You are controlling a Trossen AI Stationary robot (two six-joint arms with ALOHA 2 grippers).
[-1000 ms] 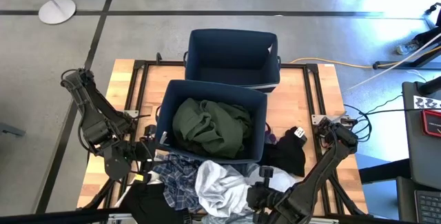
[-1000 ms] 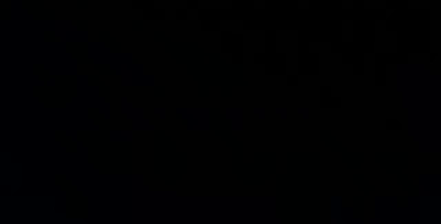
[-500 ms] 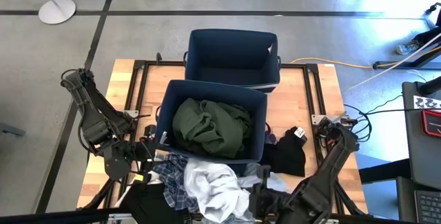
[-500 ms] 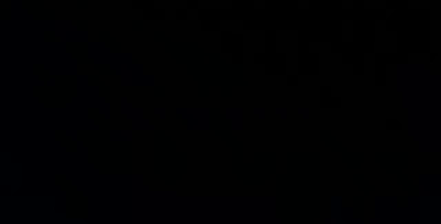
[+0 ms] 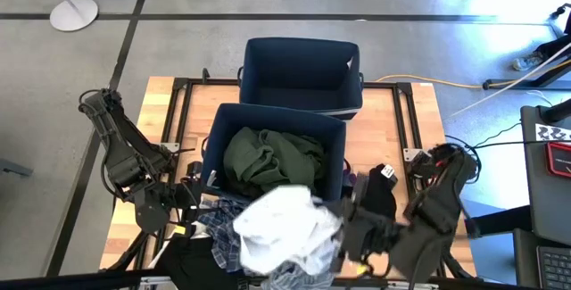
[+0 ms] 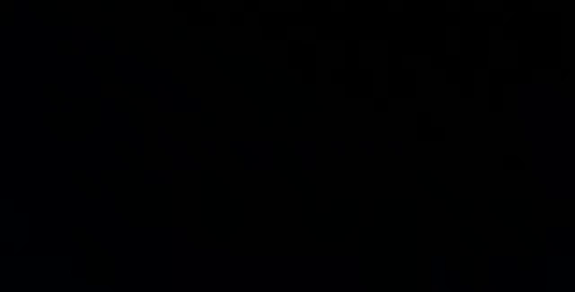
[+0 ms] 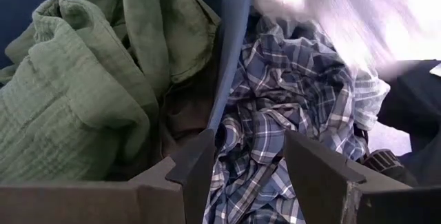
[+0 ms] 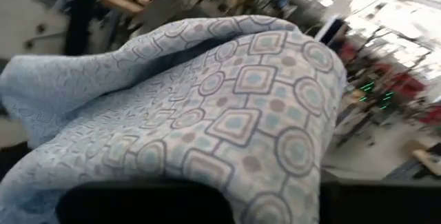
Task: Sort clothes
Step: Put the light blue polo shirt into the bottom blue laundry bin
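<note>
White garment (image 5: 284,227) hangs limp from your right claw (image 5: 350,236), pinched shut on one fold. It's light and floppy, so grip bunched cloth. Your left claw (image 7: 244,158) idles half-open over plaid (image 7: 275,107).

No text, label, brand or number is showing clearly enough to read. A white tag (image 5: 389,172) is lying on the black garment (image 5: 379,199), right of centre, possibly printed, but too small to tell.
</note>
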